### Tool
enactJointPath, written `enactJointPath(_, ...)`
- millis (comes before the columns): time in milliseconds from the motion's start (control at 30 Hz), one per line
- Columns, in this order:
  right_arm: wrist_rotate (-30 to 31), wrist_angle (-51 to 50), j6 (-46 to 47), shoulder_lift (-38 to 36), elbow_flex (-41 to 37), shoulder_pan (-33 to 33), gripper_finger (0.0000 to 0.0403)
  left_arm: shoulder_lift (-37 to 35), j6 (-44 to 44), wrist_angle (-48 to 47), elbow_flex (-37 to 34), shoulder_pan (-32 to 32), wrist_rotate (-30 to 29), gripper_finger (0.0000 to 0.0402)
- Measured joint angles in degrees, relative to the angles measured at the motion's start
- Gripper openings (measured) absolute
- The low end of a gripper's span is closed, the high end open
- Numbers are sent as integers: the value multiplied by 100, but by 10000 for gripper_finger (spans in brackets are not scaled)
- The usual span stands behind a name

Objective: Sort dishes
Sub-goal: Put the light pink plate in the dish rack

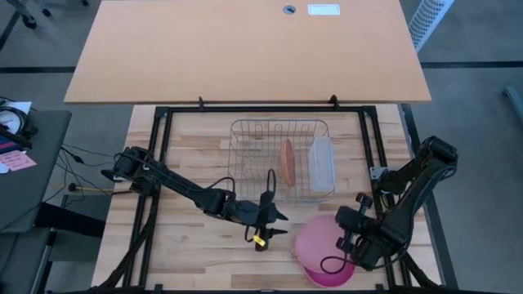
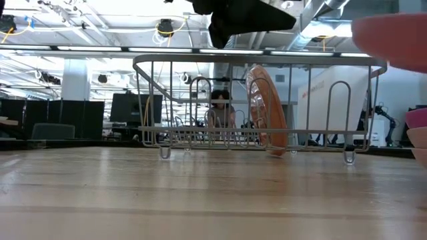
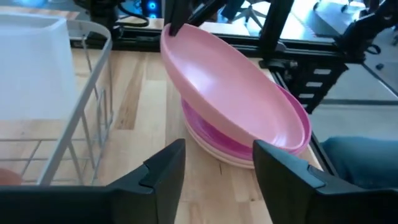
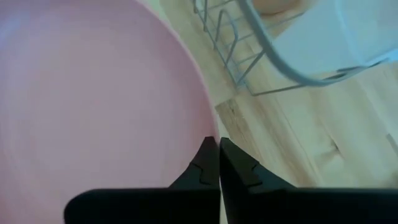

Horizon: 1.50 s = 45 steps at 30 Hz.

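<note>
**A:** Dishes first: where do they sit? I count a salmon-orange plate (image 1: 286, 162) standing on edge in the wire rack (image 1: 245, 131), just beside the translucent tub (image 1: 321, 162).

**B:** Right, and the others are stacked on the table (image 1: 188, 253) in front of the rack's right corner. The top one, a pale pink plate (image 3: 230, 93), is tilted up off the magenta plate (image 3: 214, 138) beneath it.

**A:** Why tilted?

**B:** The right gripper (image 4: 217, 152) has its fingers pinched together on that plate's rim, so one edge rides high. I judge it is offering the plate across.

**A:** To the left arm?

**B:** Seemingly. The left gripper (image 3: 217, 165) hovers near the rack's front edge, facing the stack, its fingers spread with nothing between them. That gap looks meant for the raised rim.

**A:** Why stand plates on edge in the rack at all?

**B:** The wires hold them apart and upright; a flat stack would not sort anything.

**A:** What matters next, by your guess?

**B:** Meeting the rim squarely. A thin plastic lip held at one point could twist or slip.
</note>
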Motion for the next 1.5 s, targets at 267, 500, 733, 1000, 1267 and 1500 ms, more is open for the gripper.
enactJointPath(267,131,-267,-2,0,231,-65,0,0,-831,264,0,1,-38,209)
enactJointPath(500,265,-387,-2,0,278,-70,0,0,-1000,462,0,1,-45,240)
enactJointPath(733,504,-379,-149,0,278,-299,0,0,-1332,524,0,15,-101,268)
enactJointPath(1000,612,-293,-487,0,278,-608,0,0,-1808,298,0,162,-300,272)
enactJointPath(1267,615,-278,-514,0,278,-781,0,-7,-2242,107,4,305,-404,272)
enactJointPath(1500,649,-253,-520,0,280,-903,0,-7,-2221,131,4,316,-403,269)
